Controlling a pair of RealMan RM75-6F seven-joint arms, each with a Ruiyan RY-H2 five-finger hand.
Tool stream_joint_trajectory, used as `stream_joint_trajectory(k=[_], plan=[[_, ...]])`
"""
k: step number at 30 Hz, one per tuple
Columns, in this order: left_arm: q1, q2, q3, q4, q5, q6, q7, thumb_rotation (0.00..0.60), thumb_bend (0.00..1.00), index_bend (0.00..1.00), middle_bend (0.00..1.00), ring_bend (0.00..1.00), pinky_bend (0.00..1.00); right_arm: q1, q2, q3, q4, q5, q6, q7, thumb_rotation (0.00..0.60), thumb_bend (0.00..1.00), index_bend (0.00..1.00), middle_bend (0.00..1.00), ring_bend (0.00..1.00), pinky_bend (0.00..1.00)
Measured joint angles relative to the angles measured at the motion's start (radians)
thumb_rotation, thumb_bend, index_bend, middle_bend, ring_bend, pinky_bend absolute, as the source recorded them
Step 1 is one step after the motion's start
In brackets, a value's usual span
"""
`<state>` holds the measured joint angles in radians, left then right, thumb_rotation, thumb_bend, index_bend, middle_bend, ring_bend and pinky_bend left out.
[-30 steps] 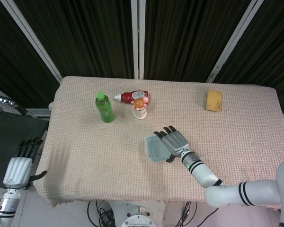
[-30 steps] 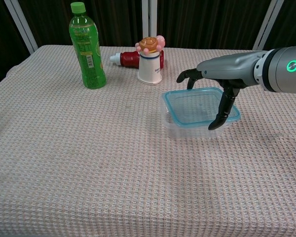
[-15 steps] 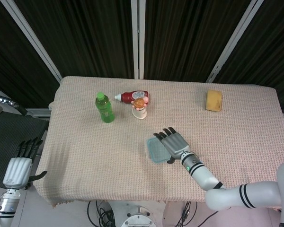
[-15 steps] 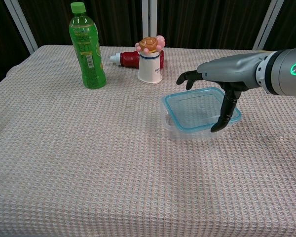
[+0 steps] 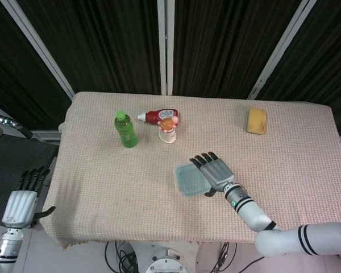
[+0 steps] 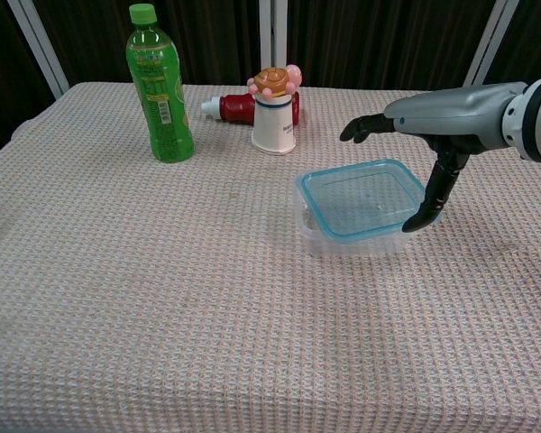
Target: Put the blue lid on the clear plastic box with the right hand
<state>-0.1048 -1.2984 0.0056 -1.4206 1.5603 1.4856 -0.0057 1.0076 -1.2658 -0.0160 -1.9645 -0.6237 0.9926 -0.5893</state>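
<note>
Right hand (image 6: 430, 153) hovers spread wide, holding nothing, lid (image 6: 362, 200) sitting on the box (image 6: 347, 236) just under its fingers.

Right hand (image 5: 215, 173) low centre-right of the head view, palm down, fingers (image 6: 364, 127) spread and empty, thumb pointing downward, left hand (image 5: 21, 200) at lower left edge, fingers apart, holding nothing
</note>
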Motion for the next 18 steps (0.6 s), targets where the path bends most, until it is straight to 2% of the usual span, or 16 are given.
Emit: stream_joint_trajectory(k=[5,12,18], plan=[[-0.001,0.007,-0.001,-0.016,0.005,0.003,0.015,0.600,0.00,0.06,0.00,0.00,0.00,-0.033,0.033,0.004,0.023,-0.031,-0.058,0.097,0.590,0.00,0.00,0.09,0.00,0.00],[0.002,0.018,0.000,-0.047,0.004,0.006,0.044,0.600,0.00,0.06,0.00,0.00,0.00,-0.072,0.039,0.018,0.125,-0.097,-0.159,0.217,0.588,0.00,0.00,0.12,0.00,0.00],[0.006,0.027,0.001,-0.066,0.006,0.012,0.063,0.600,0.00,0.06,0.00,0.00,0.00,-0.096,0.039,0.024,0.150,-0.150,-0.194,0.266,0.590,0.00,0.00,0.12,0.00,0.00]])
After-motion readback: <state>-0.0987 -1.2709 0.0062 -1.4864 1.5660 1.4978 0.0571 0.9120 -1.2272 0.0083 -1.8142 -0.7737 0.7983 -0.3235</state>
